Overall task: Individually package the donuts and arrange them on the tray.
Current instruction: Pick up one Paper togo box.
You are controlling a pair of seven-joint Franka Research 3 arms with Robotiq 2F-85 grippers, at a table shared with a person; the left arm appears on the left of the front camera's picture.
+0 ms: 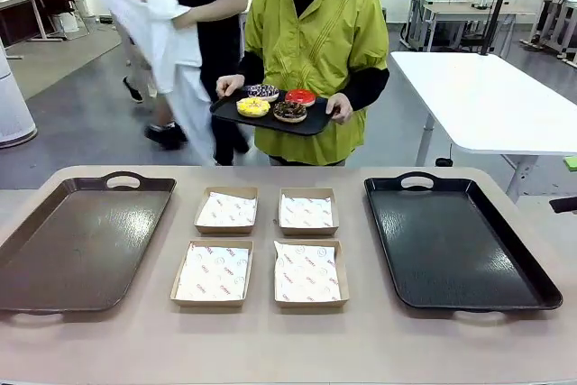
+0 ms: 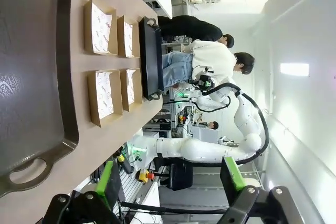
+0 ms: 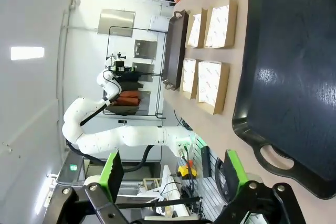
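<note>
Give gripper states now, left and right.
Left gripper: open, holding nothing.
Right gripper: open, holding nothing.

Wrist-view edges cut off the brown tray (image 2: 31,51) and the black tray (image 3: 294,51).

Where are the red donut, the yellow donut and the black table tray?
red donut (image 1: 300,100), front view, near edge.
yellow donut (image 1: 253,112), front view, near edge.
black table tray (image 1: 451,241), front view, bare floor.
</note>
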